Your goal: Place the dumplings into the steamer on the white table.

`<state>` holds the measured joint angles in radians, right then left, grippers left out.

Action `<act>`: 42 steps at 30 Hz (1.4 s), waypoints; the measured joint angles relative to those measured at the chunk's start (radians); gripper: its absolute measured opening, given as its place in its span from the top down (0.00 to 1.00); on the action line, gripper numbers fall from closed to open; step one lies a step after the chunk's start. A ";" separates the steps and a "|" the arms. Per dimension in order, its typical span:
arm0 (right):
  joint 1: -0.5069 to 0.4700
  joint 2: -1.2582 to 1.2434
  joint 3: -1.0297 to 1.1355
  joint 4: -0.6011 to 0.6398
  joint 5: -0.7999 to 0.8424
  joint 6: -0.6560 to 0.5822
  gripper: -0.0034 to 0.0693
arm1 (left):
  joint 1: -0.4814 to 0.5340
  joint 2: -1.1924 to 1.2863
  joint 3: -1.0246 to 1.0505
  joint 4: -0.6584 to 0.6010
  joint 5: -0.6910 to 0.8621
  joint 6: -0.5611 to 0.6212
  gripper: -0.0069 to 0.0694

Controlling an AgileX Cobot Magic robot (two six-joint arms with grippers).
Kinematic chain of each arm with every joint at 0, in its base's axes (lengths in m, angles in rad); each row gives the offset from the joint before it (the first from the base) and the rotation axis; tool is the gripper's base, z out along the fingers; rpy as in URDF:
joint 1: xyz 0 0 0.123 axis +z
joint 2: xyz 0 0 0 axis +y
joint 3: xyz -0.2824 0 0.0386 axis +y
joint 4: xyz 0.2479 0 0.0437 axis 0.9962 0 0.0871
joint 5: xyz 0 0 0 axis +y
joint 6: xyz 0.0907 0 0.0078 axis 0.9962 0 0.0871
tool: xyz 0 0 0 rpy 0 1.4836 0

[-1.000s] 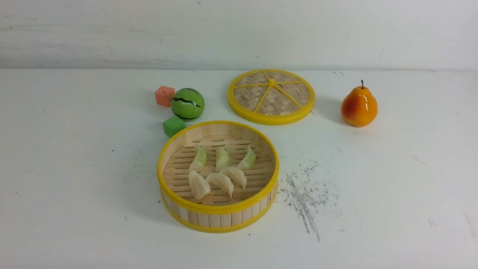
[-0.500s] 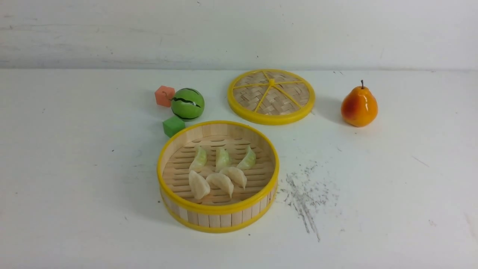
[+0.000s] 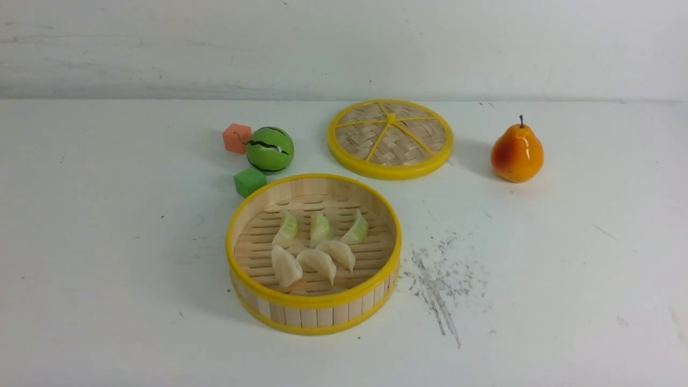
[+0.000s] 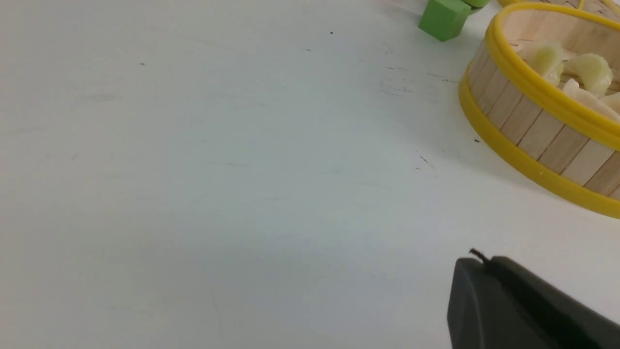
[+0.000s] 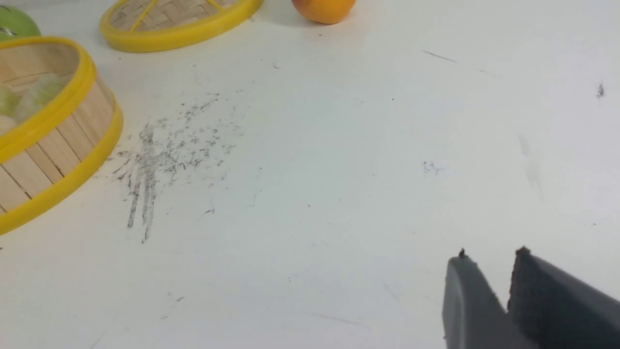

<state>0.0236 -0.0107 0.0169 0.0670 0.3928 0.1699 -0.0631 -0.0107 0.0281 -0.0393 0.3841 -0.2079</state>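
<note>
All six dumplings [image 3: 314, 246] lay inside the steamer [image 3: 314, 310], which stood on the bench [image 3: 107, 242] a little toward its near edge and roughly midway between its left and right edges. I judged the job done: nothing of theirs was left on the bare white surface, so neither of my arms had reason to be over the basket. Three pale green ones sat in a row on the far side of the floor, three cream-white ones in a row nearer me, the white ones touching each other.

My left hand [image 4: 528, 310] hung low over open bench off the steamer's left side, only a dark, matt end of it showing at the picture's edge; it was closed. My right hand [image 5: 489, 271] hung over the scuffed bench to the steamer's right, its two blunt dark fingers [image 5: 467, 300] standing close with a narrow gap between them and nothing in it.

The steamer was shallow and round, its wall of upright pale wooden slats bound by glossy yellow rims, its floor slatted. The dumplings were small crescents with pleated edges, the green ones faintly translucent
</note>
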 joint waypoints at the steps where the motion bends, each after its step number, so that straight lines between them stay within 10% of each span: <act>1: 0.000 0.000 0.000 0.000 0.000 0.000 0.76 | 0.000 0.000 0.000 0.000 0.000 0.000 0.93; 42: 0.000 0.000 0.000 0.000 0.000 0.000 0.70 | 0.000 0.000 0.000 0.001 0.000 0.000 0.90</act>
<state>0.0236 -0.0107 0.0169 0.0670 0.3928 0.1699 -0.0631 -0.0107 0.0281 -0.0380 0.3841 -0.2079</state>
